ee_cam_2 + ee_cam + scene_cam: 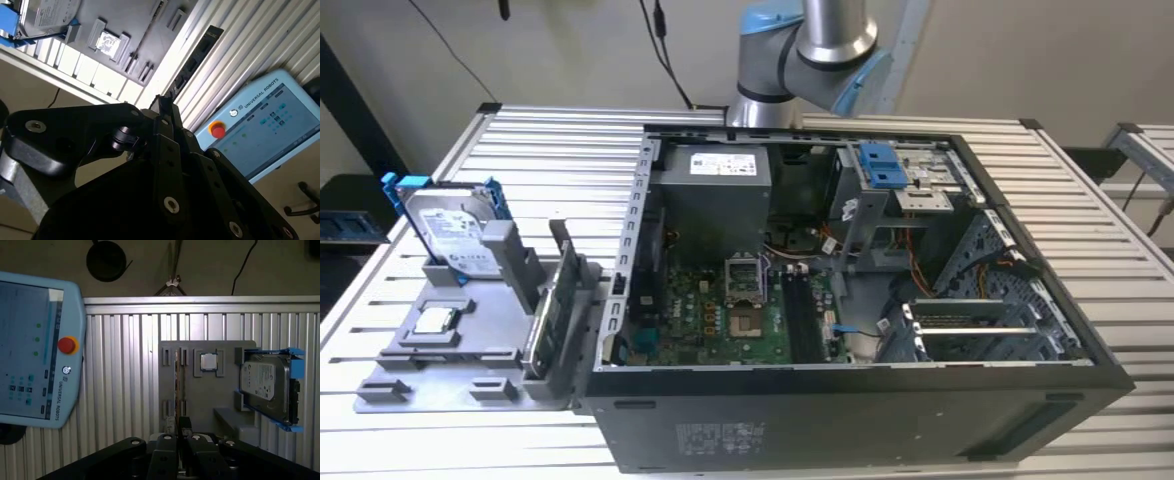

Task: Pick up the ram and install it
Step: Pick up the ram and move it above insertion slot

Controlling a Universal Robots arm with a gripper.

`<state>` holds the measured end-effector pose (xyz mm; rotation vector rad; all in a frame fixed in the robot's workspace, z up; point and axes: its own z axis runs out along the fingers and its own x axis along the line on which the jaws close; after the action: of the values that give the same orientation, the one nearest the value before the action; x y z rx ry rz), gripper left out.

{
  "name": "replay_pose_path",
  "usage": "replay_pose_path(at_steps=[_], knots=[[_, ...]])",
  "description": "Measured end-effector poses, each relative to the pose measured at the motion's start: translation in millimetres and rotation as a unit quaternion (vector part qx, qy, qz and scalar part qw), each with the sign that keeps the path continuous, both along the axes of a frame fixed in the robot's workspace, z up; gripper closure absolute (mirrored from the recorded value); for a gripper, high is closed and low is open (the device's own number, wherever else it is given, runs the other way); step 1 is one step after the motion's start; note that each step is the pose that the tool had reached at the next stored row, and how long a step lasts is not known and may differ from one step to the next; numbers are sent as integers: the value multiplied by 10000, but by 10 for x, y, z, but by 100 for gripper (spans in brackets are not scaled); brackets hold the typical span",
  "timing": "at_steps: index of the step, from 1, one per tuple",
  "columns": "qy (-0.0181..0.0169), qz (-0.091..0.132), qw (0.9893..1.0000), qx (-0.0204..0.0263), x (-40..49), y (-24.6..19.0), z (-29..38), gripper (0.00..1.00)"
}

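- One step looks done: the black tool (164, 102) seems clamped on the ram (197, 56), a slim dark flat circuit-board stick jutting from its tips in the second wrist view.
- Ram is up off the slatted metal desk (125, 365) & grey plastic tray (200, 395).
- Left: install. In the exterior view, the long dark slots (795, 305) on the green board (720, 320) in the open black PC case (854, 420) look unfilled.
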<state>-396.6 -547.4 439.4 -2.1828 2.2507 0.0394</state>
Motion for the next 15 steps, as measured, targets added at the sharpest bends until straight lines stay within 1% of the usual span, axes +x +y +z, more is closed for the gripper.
replay_pose_path(at_steps=[7, 15], knots=[[0, 0, 10000, 0, 18, 0, 1, 86], [3, 0, 10000, 0, 90, 0, 1, 86]])
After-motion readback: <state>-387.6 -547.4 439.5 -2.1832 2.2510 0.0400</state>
